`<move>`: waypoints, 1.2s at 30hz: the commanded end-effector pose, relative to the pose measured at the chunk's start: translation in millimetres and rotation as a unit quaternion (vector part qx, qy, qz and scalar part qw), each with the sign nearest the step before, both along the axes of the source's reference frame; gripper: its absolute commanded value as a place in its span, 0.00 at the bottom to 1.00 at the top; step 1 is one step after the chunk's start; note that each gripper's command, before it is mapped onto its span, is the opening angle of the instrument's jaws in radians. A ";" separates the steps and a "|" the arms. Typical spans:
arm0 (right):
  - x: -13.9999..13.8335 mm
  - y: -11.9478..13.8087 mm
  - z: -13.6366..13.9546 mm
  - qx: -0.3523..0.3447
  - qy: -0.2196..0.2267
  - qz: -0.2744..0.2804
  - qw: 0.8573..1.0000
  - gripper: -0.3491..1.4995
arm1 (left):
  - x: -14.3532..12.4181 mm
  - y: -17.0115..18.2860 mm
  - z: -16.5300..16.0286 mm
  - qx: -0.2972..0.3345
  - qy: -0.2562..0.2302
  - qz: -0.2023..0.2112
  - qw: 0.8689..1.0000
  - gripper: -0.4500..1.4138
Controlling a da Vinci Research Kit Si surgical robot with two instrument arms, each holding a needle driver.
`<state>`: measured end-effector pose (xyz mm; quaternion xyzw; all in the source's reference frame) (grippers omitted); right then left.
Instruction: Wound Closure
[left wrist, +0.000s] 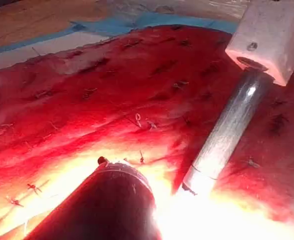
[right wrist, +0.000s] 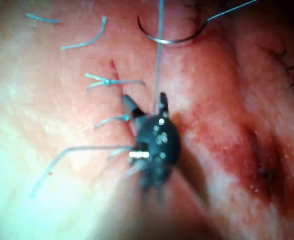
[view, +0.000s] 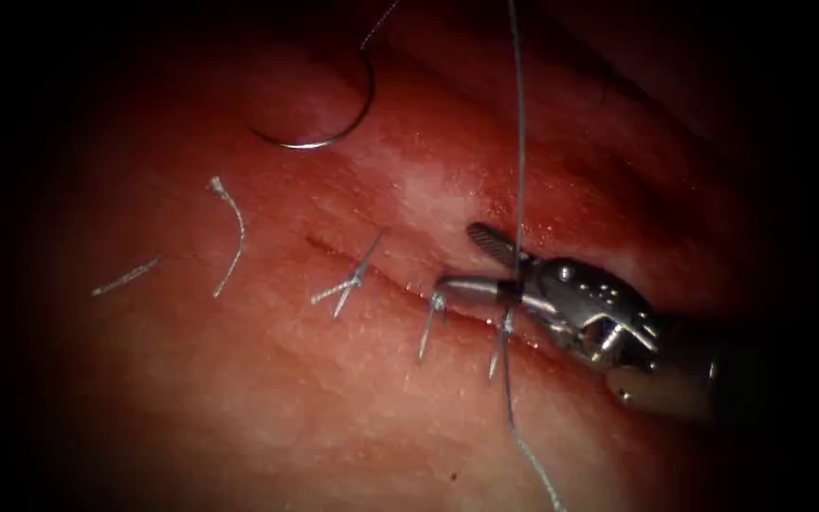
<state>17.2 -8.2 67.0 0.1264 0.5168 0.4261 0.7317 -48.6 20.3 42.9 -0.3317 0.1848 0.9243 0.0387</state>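
1. Right tool (view: 497,270): jaws parted, thread (view: 520,142) running between them, nothing gripped.
2. Needle (view: 338,133) lies free on tissue (view: 239,379), well beyond the jaws.
3. Thread looks limp and slippery; needle stiff, best grasped mid-curve.

I find no writing, label, brand, number or sign that I can read in any of these views.
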 end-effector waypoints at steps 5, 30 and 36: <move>1.0 0.0 0.4 0.001 0.000 0.001 1.000 0.66 | -0.9 0.2 -0.3 -0.004 -0.004 0.000 1.000 0.00; 1.7 -0.4 -0.3 -0.038 -0.007 0.007 0.999 0.00 | -1.3 -0.4 -1.1 -0.005 -0.005 0.000 1.000 0.00; -2.0 1.2 -2.4 -0.054 0.015 0.033 0.998 0.43 | -1.0 -1.1 -0.3 -0.010 -0.004 0.003 1.000 0.00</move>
